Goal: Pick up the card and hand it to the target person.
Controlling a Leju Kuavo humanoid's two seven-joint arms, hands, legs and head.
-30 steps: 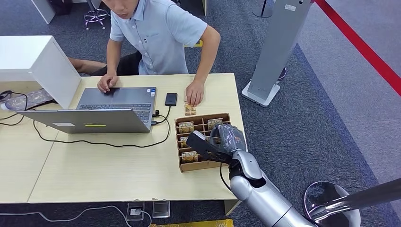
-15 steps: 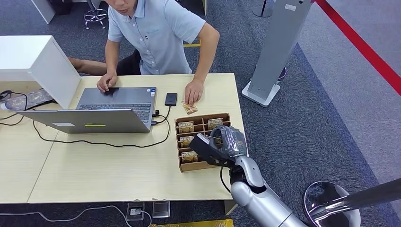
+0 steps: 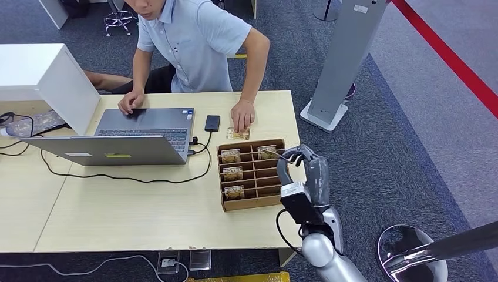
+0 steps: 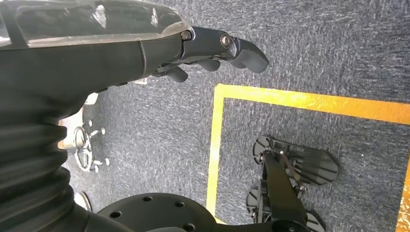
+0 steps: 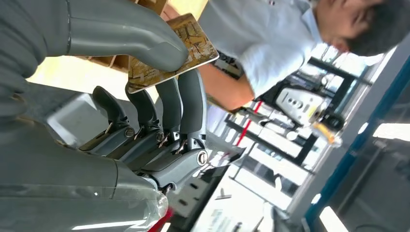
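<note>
Left to right: the person [image 3: 194, 41] sits behind the desk [image 3: 147, 205], one hand resting on a card already lying by the phone [image 3: 212, 123]. The divided box [image 3: 251, 176] holds further cards. The right robot hand [image 3: 302, 167], a second ago low over the box, now stands raised at its right edge, wrist turned upward. The right wrist view shows the card [image 5: 171, 48] pinched between thumb and fingers [image 5: 181, 104], clear of the box. Pickup thus appears complete; the handover toward the person remains. The left robot hand [image 4: 212, 48] hangs over the floor, fingers loosely curled, holding nothing.
</note>
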